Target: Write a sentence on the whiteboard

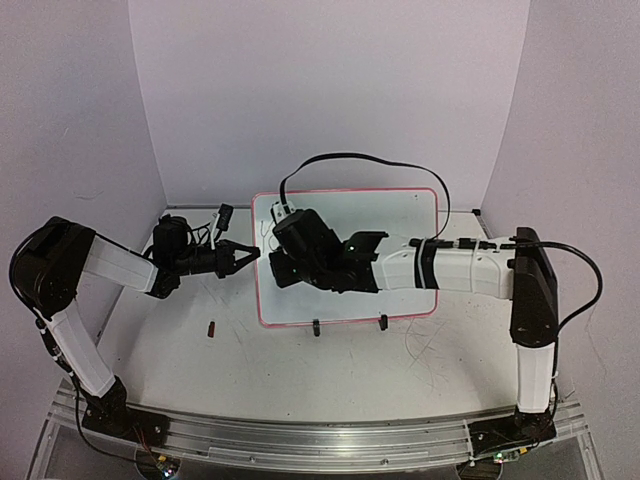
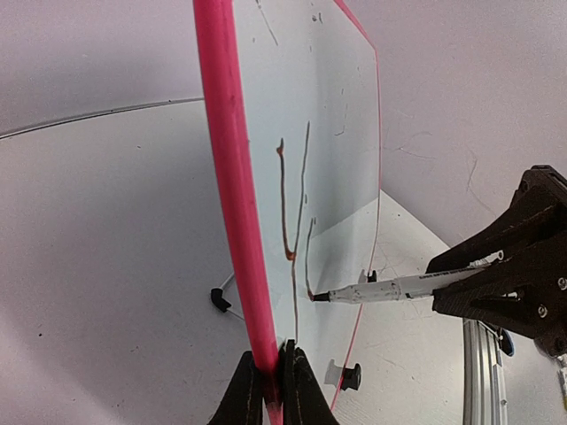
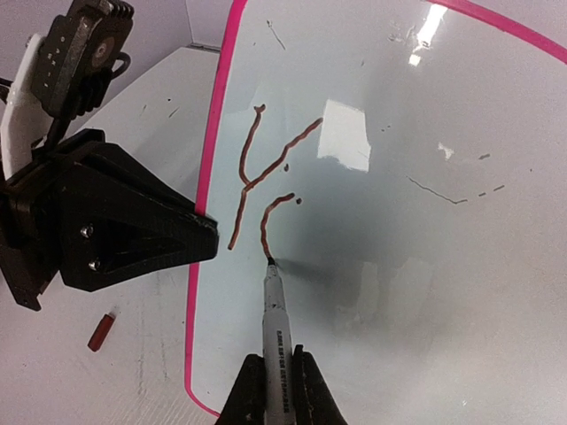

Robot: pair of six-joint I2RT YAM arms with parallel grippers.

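Steadying whiteboard (image 1: 400, 215) against pen pressure: left tool (image 2: 273, 376) pinches its frame; right tool (image 3: 273, 382) clamps marker (image 3: 274, 310), tip on board.

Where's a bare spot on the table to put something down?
The widest bare patch of table lies between the whiteboard and the metal rail. It is crowded at the board's left edge: the left gripper clamps it, the right gripper holds the marker there, and a small red cap lies nearby.
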